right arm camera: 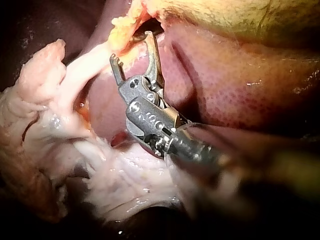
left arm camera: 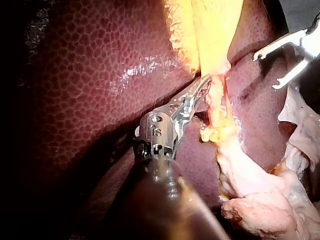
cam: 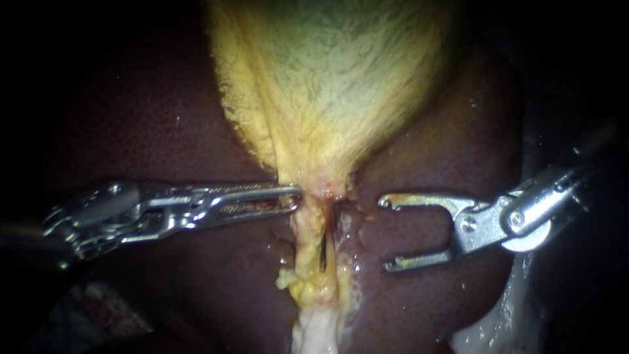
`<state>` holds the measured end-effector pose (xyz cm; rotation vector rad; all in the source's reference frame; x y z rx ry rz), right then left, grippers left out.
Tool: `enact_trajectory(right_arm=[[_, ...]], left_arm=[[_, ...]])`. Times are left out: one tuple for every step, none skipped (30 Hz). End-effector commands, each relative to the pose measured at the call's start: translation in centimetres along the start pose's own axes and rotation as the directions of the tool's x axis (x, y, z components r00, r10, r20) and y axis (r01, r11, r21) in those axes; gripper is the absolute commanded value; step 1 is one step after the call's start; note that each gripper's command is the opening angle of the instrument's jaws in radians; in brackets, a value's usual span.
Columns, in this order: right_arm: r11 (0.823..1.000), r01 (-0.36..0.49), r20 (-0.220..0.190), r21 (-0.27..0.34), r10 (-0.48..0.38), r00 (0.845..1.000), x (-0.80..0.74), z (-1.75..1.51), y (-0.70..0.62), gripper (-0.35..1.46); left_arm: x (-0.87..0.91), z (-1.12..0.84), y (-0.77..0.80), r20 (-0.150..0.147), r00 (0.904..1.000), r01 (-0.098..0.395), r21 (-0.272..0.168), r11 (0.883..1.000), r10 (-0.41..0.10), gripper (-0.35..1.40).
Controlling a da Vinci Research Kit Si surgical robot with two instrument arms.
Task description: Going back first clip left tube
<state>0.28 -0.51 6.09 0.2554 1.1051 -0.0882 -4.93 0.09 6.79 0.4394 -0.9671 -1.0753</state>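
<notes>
The yellow-green gallbladder [cam: 327,85] narrows to a neck, from which two pale tubes run down: the left tube [cam: 303,236] and the right tube [cam: 335,233], with a dark slit between them. My left instrument [cam: 296,196] comes in level, its long jaws shut on the left edge of the gallbladder's neck; the left wrist view shows its tip [left arm camera: 206,82] in the yellow tissue. My right instrument [cam: 386,233] stands to the right of the tubes, apart from them, with wide forked jaws open and nothing held. The same open jaws show in both wrist views [right arm camera: 132,47] [left arm camera: 266,71]. I see no clip on either tube.
Dark red liver [cam: 164,131] surrounds the gallbladder on both sides. Whitish fatty tissue [cam: 314,331] hangs below the tubes, and more pale tissue [right arm camera: 55,115] lies beside my right instrument's shaft.
</notes>
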Motion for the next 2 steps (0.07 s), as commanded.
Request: enact_trajectory(right_arm=[[1.0,-0.001,0.0,0.0,0.001,1.0,0.0,0.0,0.0,0.6],[1.0,-0.001,0.0,0.0,0.001,1.0,0.0,0.0,0.0,0.6]], left_arm=[[0.0,0.0,0.0,0.0,1.0,0.0,0.0,1.0,0.0,-0.35],[0.0,0.0,0.0,0.0,1.0,0.0,0.0,1.0,0.0,-0.35]])
